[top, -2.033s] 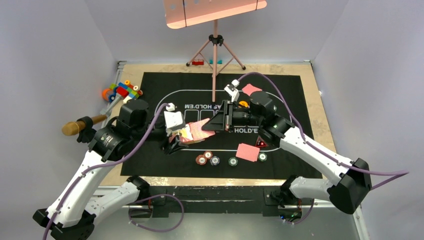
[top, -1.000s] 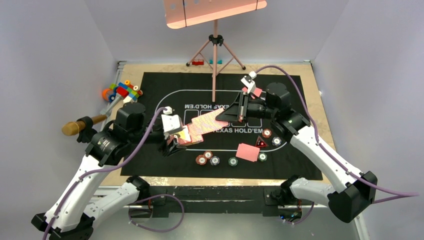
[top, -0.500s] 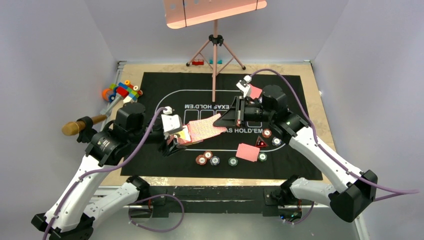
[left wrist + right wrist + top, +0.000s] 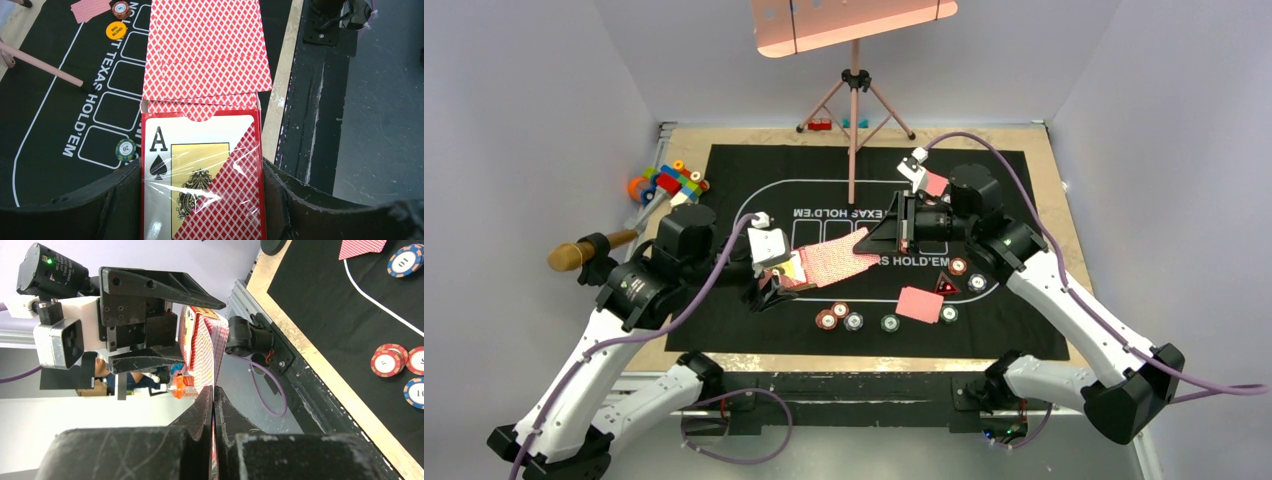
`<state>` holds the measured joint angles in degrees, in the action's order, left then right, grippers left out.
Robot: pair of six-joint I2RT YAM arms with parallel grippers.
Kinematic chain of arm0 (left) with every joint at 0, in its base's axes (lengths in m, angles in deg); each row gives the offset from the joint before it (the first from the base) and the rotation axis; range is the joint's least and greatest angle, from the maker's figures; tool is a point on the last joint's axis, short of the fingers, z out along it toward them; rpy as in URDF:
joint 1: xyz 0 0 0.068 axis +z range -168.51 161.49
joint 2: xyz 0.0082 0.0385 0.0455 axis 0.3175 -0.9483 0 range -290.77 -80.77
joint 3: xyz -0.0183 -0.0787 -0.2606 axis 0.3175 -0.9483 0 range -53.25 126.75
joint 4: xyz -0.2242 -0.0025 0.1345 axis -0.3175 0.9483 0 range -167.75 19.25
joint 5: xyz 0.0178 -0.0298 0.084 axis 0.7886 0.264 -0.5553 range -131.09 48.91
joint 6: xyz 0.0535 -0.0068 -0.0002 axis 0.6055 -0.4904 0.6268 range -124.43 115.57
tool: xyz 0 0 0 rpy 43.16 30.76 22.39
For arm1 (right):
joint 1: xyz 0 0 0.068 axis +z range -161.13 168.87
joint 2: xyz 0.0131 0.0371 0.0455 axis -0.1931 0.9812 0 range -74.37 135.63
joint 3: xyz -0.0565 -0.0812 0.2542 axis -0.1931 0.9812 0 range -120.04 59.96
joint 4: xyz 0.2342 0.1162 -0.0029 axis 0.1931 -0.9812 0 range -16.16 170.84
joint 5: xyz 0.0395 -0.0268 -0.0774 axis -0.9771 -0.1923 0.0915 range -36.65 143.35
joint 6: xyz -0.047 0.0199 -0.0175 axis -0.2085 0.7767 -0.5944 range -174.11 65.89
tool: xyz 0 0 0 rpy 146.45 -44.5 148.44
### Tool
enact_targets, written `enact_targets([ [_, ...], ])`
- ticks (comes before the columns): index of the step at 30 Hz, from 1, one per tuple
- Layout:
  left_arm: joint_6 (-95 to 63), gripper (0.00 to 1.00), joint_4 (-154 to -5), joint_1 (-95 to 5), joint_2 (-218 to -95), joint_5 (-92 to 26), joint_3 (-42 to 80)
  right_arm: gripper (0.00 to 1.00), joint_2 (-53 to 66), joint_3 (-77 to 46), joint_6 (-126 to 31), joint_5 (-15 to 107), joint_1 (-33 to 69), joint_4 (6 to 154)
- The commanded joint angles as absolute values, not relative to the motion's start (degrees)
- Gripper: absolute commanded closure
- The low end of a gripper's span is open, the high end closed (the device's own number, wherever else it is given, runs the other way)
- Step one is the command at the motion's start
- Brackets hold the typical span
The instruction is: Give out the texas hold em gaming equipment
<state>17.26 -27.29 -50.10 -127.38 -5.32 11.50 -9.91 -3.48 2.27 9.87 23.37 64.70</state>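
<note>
Red-backed playing cards (image 4: 205,50) stick out of the card box (image 4: 200,175) that my left gripper (image 4: 772,288) clamps by its sides, above the black mat (image 4: 724,170). My right gripper (image 4: 214,396), at two o'clock of the box, pinches a few cards' far ends.

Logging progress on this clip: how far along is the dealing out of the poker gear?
Done: chips, a triangle and dealt cards lie on the mat. In hand: the left pincer grips the card box while the right pincer pinches a few cards, the top ones fully out of it. Left: more cards show in the box.
</note>
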Motion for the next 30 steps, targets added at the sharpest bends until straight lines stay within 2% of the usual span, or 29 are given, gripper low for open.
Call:
enact_targets([
  [1,17.51,1.0,-30.82,-50.13,-127.4,-4.07,12.27,1.0,-9.41,-6.96,-0.31,8.46,23.6,63.21],
  [30,18.31,1.0,-30.13,-50.11,-127.36,-3.14,12.2,1.0,-4.25,-11.1,-0.85,7.29,24.2,63.09],
])
